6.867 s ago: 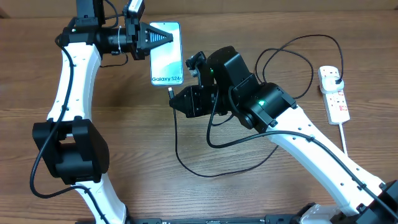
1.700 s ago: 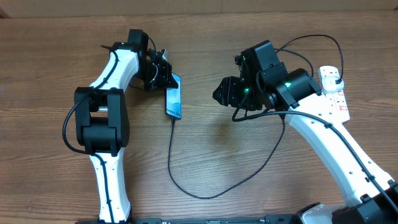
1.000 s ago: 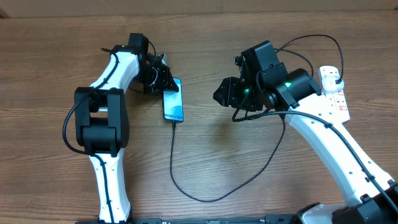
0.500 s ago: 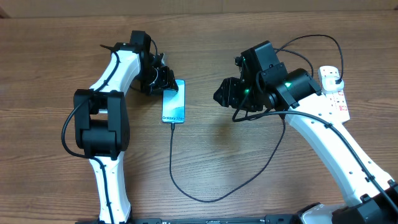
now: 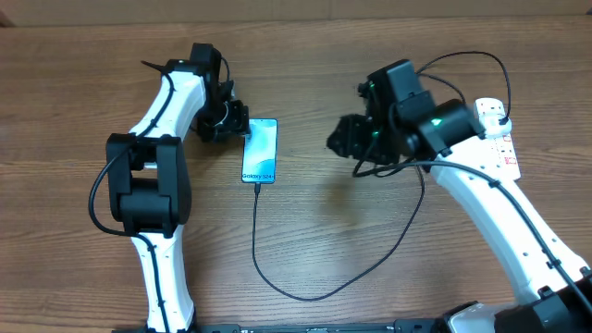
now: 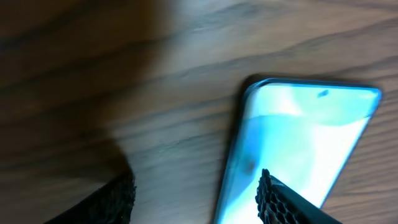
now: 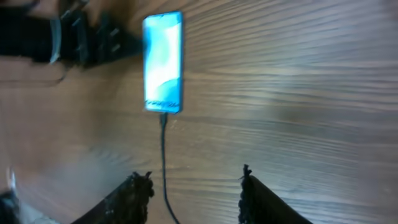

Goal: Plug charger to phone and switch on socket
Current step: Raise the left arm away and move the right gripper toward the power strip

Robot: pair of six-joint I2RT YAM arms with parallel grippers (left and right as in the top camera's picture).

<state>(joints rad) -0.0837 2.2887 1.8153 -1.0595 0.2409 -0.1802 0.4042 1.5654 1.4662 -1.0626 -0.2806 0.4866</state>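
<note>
While you take stock of the table (image 5: pixel 55 231), count one phone (image 5: pixel 260 152), one charger (image 5: pixel 305 296), one socket (image 5: pixel 497 141) and two claws. The phone lies flat, screen up, in the upper middle of the wood, and the charger's tip meets its lower short edge. The black cable loops down toward your near edge, then climbs right to the socket's far end. The socket sits well apart from the phone, close to the right border of the overhead view. Your left claw (image 5: pixel 236 122) hovers just beside the phone's upper left corner, fingers (image 6: pixel 118 198) spread wide and gripping nothing. Whether a tip touches the phone, you cannot tell. Your right claw (image 5: pixel 337 143) hangs gaping and empty too, right of the phone, with bare wood between them — open room there, while the cable loop fences the middle below.
</note>
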